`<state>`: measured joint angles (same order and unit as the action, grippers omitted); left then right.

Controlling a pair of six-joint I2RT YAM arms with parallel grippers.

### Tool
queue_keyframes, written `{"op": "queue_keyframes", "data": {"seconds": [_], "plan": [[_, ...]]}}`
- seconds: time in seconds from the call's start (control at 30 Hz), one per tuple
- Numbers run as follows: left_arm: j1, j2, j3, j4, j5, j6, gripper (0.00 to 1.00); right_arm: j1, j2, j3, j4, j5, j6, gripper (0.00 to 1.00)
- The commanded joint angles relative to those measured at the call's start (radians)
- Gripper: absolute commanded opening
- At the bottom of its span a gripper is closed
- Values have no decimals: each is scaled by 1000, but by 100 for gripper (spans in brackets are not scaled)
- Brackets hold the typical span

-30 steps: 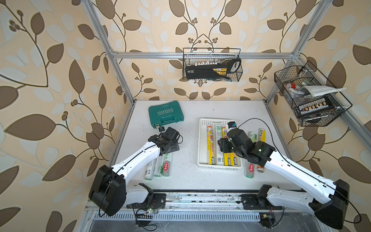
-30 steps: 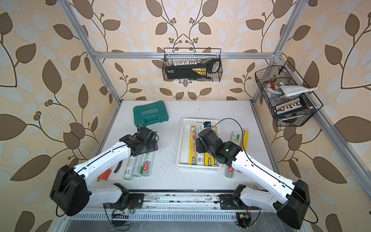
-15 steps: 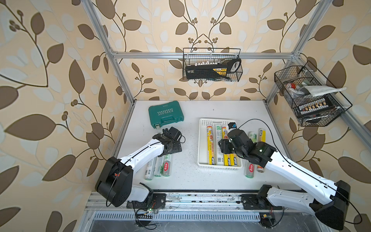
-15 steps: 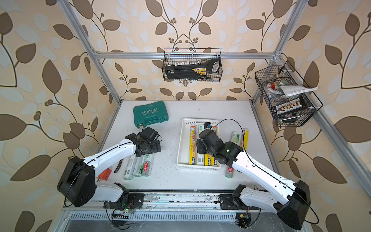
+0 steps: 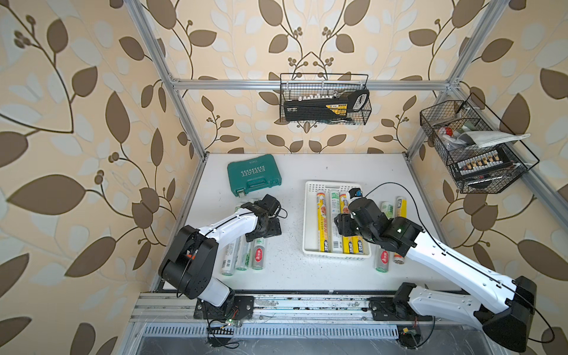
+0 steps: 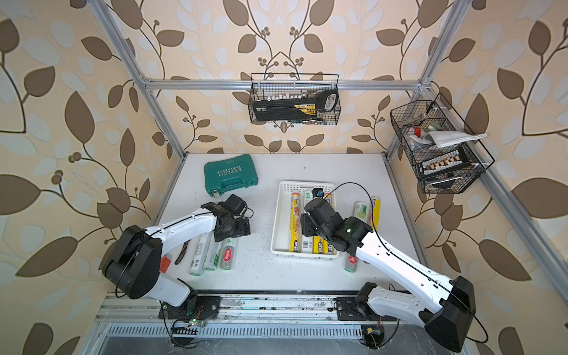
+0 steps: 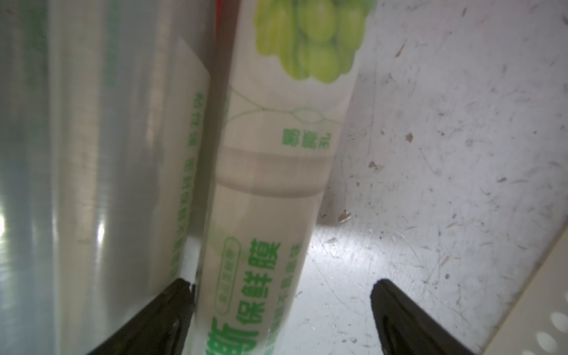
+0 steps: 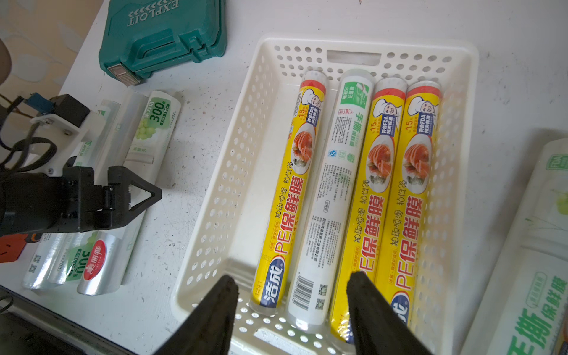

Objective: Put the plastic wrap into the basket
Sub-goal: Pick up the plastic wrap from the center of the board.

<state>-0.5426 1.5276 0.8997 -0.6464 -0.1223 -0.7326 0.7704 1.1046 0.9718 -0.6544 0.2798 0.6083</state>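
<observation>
Left tool point(image 7: 281, 284): jaws spread wide with nothing gripped. They straddle the grape-printed roll point(image 7: 276, 184).
Left tool, detail: one finger point(image 7: 153, 322) sits in the seam between that roll and the neighbouring roll point(image 7: 107, 153). It seems to touch, but the close view is too blurred for me to be sure. The opposite finger stands apart over bare tabletop point(image 7: 461, 153).
Left group: three silvery-white rolls point(image 5: 242, 259) lie side by side on the tabletop, well apart from the basket point(image 5: 308, 215). In both top views the left arm point(image 5: 227, 227) hides their far ends.
Right tool point(image 8: 293, 276): jaws parted and holding nothing, hanging over the basket's near end. I see only the tips; the rest is cut off.
Basket contents: four rolls point(image 8: 330, 184) lie lengthwise and touching, three yellow and one white. A bare strip of floor runs along the wall nearer the left arm.
Right pair: two more rolls point(image 5: 382, 261), one silvery-white and one yellow, lie just beside the basket's outer wall. The right arm point(image 5: 430, 249) covers their middles.
Green case point(image 5: 253, 175): closed, at the rear of the tabletop.
Unclear item: a small orange-red thing point(image 6: 166, 265) by the left arm, half covered. I cannot tell what it is.
</observation>
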Motion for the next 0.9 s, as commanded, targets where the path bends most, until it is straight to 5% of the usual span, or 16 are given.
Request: {"op": "queue_keyframes", "data": {"seconds": [0.0,0.87], "plan": [[4,17,35,31,67,12,92,2,-9,-18,-11,-2,-7,60],[4,129,94,5,97,27,70,-2,-2,-20,-42,55,-36,61]]}}
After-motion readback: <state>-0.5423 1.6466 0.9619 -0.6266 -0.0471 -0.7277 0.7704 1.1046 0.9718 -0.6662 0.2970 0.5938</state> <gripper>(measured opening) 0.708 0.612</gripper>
